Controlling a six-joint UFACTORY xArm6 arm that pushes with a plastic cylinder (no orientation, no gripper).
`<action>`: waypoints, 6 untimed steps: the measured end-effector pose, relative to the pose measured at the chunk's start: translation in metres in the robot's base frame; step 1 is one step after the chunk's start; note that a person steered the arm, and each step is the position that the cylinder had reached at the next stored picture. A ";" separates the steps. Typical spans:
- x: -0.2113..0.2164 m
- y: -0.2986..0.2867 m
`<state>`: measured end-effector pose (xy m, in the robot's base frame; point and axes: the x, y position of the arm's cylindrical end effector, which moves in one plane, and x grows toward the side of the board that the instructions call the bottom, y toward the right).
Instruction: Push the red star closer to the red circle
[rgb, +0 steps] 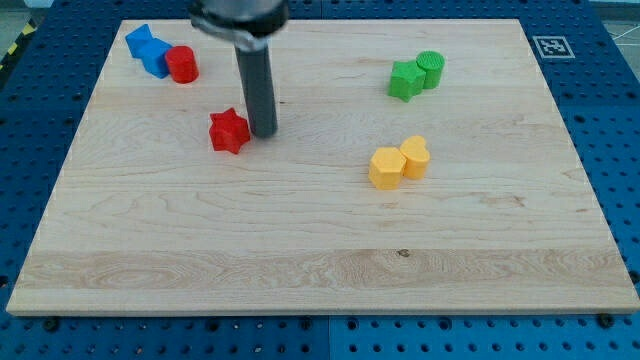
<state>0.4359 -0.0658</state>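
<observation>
Tip (264, 133) (a bare rod, no pincer to report) sits just right of red star (229, 130), so I push toward red circle (182, 64).

Wooden tabletop (320, 260) with small coloured blocks

Red star (229, 131) left of centre; red circle (182, 64) at top left, touching one of two blue blocks (150, 50). Green star (405, 80) and green cylinder (430, 69) touch at top right; two yellow blocks (398, 163) touch near centre-right.

blue blocks (148, 49), green blocks (416, 75), yellow blocks (398, 163)
</observation>
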 end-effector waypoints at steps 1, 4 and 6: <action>0.020 -0.010; -0.028 -0.046; -0.069 -0.070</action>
